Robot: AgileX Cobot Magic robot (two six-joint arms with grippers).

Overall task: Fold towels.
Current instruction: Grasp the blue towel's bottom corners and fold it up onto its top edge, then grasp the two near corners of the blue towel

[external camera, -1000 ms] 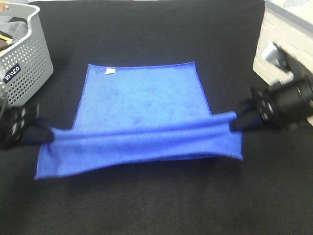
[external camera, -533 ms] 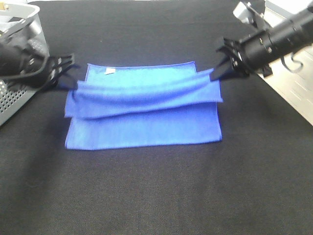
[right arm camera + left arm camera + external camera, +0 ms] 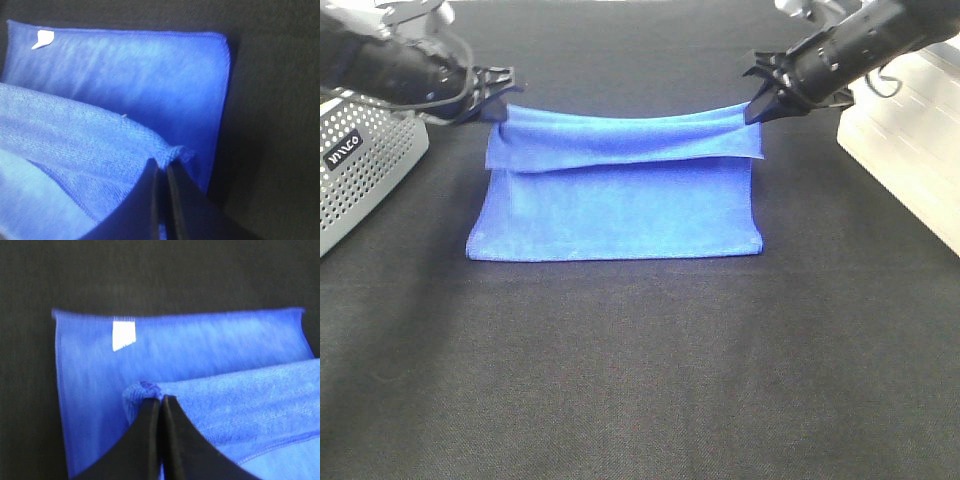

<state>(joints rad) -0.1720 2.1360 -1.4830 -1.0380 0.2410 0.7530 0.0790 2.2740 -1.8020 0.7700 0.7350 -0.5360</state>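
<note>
A royal-blue towel [image 3: 615, 205] lies folded over on the black table, its lifted edge stretched between both grippers near the far side. My left gripper [image 3: 505, 107] is shut on the towel's left corner; the left wrist view shows the black fingers [image 3: 172, 440] pinching the blue fabric [image 3: 240, 400], with the white tag [image 3: 123, 334] on the layer below. At the other end, my right gripper [image 3: 757, 108] is shut on the right corner. Its fingers [image 3: 177, 205] clamp the cloth [image 3: 75, 145] above the lower layer's far edge, and the tag [image 3: 43, 38] shows there too.
A perforated grey basket [image 3: 360, 165] stands at the left edge beside the left arm. A white box-like surface [image 3: 905, 140] sits at the right edge under the right arm. Black cloth [image 3: 640, 380] covers the table.
Both grippers have carried the towel's near edge up and over toward the far edge. The towel went from mostly spread to doubled over, with the held edge now close to the far edge.
</note>
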